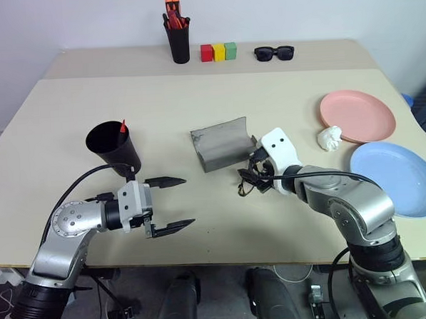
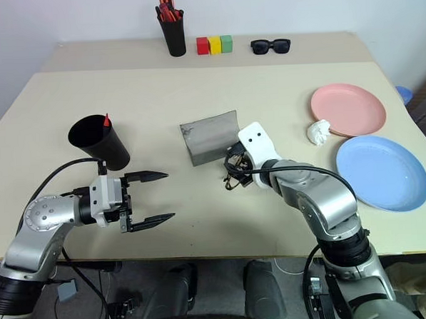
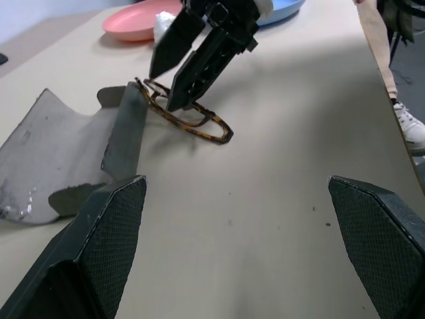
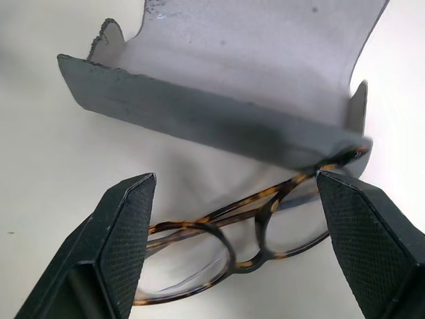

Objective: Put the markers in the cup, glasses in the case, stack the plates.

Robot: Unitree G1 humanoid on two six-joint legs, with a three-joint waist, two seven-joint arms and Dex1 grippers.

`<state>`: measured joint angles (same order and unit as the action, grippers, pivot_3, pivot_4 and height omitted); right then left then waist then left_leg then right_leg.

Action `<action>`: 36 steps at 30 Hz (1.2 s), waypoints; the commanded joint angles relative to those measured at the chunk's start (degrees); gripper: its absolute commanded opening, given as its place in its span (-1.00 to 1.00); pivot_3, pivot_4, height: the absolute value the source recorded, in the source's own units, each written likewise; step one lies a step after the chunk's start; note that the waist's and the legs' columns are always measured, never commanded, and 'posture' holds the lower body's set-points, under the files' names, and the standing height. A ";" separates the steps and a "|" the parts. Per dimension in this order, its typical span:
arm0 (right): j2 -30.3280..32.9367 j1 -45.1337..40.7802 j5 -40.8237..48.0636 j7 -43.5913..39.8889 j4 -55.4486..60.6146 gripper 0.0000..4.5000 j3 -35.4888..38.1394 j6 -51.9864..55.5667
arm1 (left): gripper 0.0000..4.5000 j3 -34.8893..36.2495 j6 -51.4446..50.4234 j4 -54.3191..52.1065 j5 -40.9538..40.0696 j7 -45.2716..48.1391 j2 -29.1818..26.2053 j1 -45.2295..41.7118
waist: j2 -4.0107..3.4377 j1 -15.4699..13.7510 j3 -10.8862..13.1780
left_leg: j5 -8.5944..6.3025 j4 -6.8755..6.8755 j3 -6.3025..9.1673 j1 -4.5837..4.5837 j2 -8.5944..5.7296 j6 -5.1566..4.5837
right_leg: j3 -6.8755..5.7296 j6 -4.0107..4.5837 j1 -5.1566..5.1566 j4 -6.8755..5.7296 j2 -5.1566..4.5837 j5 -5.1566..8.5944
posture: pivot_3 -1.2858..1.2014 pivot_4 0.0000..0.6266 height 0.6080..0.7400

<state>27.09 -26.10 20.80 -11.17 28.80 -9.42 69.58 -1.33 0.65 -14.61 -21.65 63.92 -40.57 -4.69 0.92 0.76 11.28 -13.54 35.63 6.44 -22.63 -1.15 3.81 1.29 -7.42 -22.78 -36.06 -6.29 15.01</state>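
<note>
I have the right gripper (image 4: 232, 246) with its fingers spread wide and holding nothing, straddling the tortoiseshell glasses (image 4: 249, 249), which lie folded on the surface touching the near edge of the open grey case (image 1: 223, 143). I judge the glasses light, thin and fragile, with slippery lenses, so I would pinch the frame at the bridge or the rims rather than a lens. My left gripper (image 1: 168, 203) hangs wide open and empty just near of the black cup (image 1: 114, 147).
</note>
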 commanded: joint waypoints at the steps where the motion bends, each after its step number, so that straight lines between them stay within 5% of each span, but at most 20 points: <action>1: 2.67 1.08 -3.19 -0.61 -2.93 0.73 -2.00 -1.02 | 1.00 1.00 0.13 -2.23 0.05 -0.42 -0.72 0.33 | 0.06 -0.07 -0.03 | 0.00 0.00 0.00 0.00 0.00 0.00 | -0.01 0.00 0.01 0.02 0.00 0.00 | 0.03 -0.52 1.00; 7: -3.52 1.11 -1.91 -1.15 -2.54 0.73 1.01 -1.91 | 1.00 1.33 -0.14 -2.65 -0.20 -0.87 -0.90 0.75 | 0.03 0.63 -0.02 | 0.00 -0.27 -0.05 -0.03 0.01 -0.01 | 0.04 -0.07 -0.26 -0.04 0.01 -0.04 | 0.03 -0.52 1.00; 36: 4.90 6.31 -6.19 -7.00 -5.35 0.73 5.80 -9.22 | 1.00 0.57 -0.38 -2.27 -0.13 -0.81 -0.53 -0.56 | 0.00 0.23 0.01 | 0.02 -0.35 -0.02 -0.23 0.02 0.01 | 0.02 -0.21 -0.45 -0.04 0.05 -0.12 | 0.03 -0.52 1.00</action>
<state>30.63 -20.20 15.80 -17.41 23.80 -5.42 61.91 -1.21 0.28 -15.85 -21.67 63.33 -40.95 -4.80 0.92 0.99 11.29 -13.52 35.28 6.43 -22.86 -1.13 3.81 1.31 -7.64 -23.22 -36.09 -6.24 14.89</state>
